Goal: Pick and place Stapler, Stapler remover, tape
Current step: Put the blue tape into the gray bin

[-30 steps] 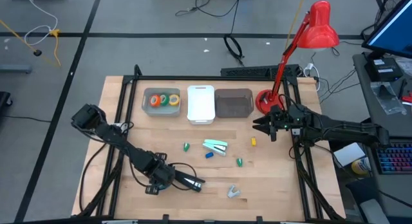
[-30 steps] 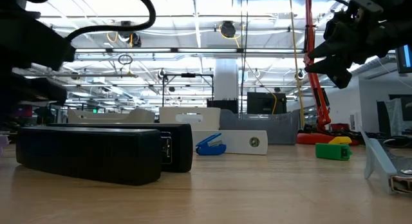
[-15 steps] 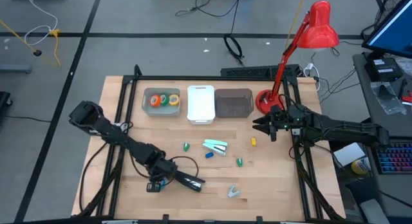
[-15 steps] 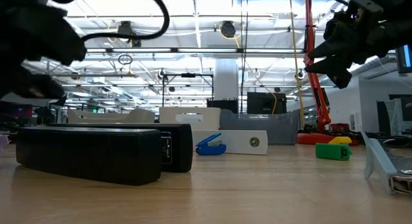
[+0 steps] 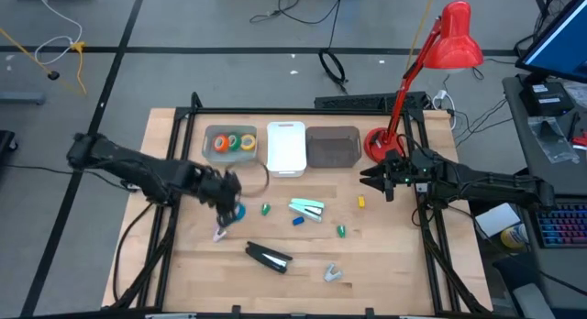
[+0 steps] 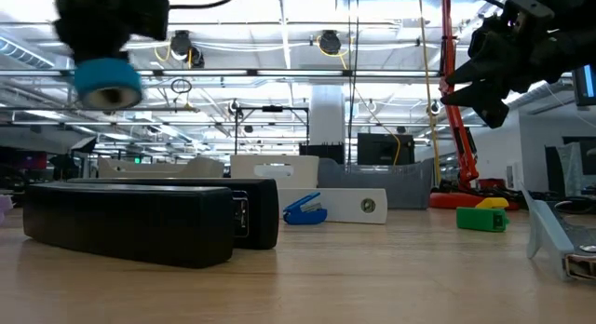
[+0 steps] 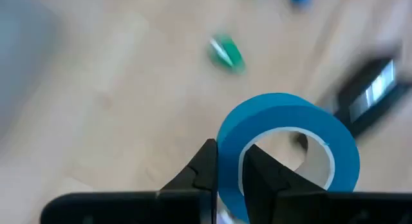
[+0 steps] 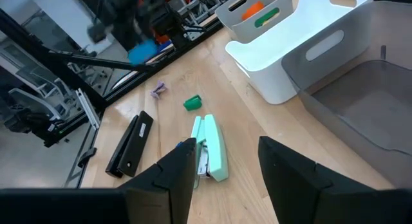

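Wooden table (image 5: 183, 255), centre-left of high view: left gripper (image 5: 229, 207) pinched on blue tape roll (image 7: 286, 150), lifted. Right gripper (image 5: 371, 181), centre-right, fingers apart, holding nothing.

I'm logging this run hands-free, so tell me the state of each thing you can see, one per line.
Left end effector: shut on the blue tape roll.
Blue tape roll: lifted clear of the table.
Right end effector: open, empty, hovering.
Black stapler: lying flat on the table.
Mint stapler: lying on the table.
Tape bin: holds orange, yellow and green rolls.
White bin: looks empty.
Dark grey bin: looks empty.
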